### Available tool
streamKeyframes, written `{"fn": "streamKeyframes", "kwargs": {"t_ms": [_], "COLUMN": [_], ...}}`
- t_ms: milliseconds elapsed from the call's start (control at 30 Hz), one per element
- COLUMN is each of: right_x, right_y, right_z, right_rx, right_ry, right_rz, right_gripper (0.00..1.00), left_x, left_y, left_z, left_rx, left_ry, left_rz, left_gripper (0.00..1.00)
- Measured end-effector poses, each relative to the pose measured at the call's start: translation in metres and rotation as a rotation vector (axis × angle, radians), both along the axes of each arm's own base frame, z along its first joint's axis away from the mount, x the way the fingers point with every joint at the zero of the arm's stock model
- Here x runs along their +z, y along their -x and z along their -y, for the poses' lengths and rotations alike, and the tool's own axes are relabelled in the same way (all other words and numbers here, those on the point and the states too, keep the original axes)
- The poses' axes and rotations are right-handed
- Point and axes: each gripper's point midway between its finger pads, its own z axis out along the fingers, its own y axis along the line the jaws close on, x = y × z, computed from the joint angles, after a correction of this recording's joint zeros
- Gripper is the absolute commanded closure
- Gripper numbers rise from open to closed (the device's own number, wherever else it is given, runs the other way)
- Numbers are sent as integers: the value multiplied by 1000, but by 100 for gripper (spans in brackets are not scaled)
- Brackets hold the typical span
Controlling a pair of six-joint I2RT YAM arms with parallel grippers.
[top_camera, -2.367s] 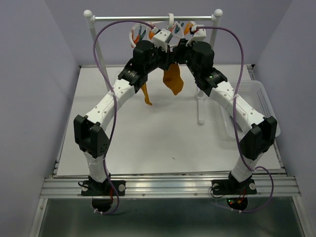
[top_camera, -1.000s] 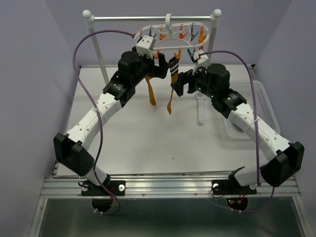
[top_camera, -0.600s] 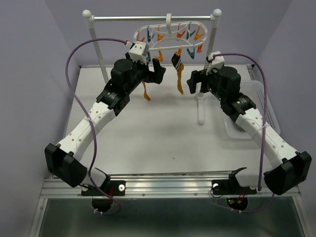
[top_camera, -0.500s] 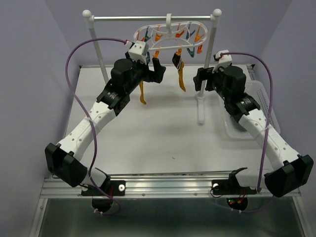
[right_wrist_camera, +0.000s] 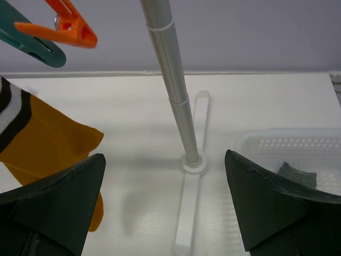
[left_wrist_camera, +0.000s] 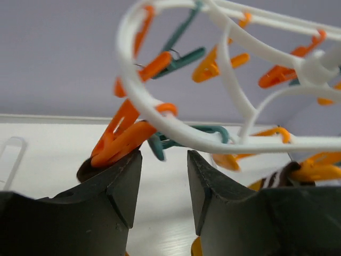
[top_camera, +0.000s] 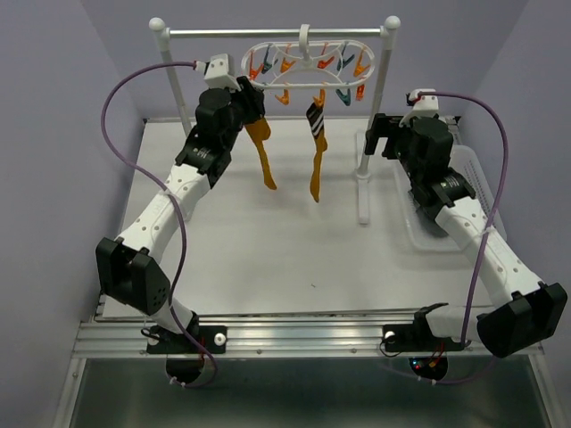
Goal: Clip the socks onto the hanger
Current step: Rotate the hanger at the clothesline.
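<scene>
**Mustard pair clipped, grey left**

Right gripper (right_wrist_camera: 164, 157) is spread wide and empty by the basket (right_wrist_camera: 277, 140). One grey sock (right_wrist_camera: 295, 173) is seen inside. Left gripper (left_wrist_camera: 164, 156) is half-parted, nothing pinched, at the hanger (top_camera: 306, 53) rim. Two mustard socks are hung from its clips.

A: Where's the white plastic oval hanger (top_camera: 306, 57)?
B: On the white-posted metal rail stand (top_camera: 232, 34), tabletop's (top_camera: 268, 254) far edge — mustard-orange sock (top_camera: 262, 153) beneath on the left, striped-cuff sock (top_camera: 317, 150) right.
A: The clear plastic basket (right_wrist_camera: 298, 146)?
B: Right edge — dark grey sock (right_wrist_camera: 294, 175) inside.
</scene>
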Motion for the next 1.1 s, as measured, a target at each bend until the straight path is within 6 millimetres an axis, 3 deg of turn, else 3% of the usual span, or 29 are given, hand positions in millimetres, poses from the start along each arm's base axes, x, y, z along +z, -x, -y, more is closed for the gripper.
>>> {"fn": "streamKeyframes", "kwargs": {"t_ms": [167,233,400,600,767,900,1067,1100], "right_x": [-4,-8,-17,-11,1,13,29,34], "right_y": [2,3,6,11,13,12,5,2], "right_z": [-11,-17,-35,-60,-70,-70,-54,-48], "right_rx": [70,109,214,361,422,431,336,297], "right_ry": [-3,2,5,-16,-26,2,21,22], "right_rz": [11,20,28,75,144,194,228,236], "right_gripper": [0,0,1,9,8,6,0,0], "left_x": [10,19,41,42,34,34,34,34], "left_y": [-22,-30,-55,-85,-90,-90,-82,-76], "left_z": [-50,-57,-49,-44,-47,-51,-51,-50], "left_rx": [107,125,113,116,125,130,116,102], "left_ry": [90,101,111,99,84,70,55,55], "left_rz": [12,29,71,62,38,38,31,29], "left_gripper": [54,54,57,56,56,50,26,17]}}
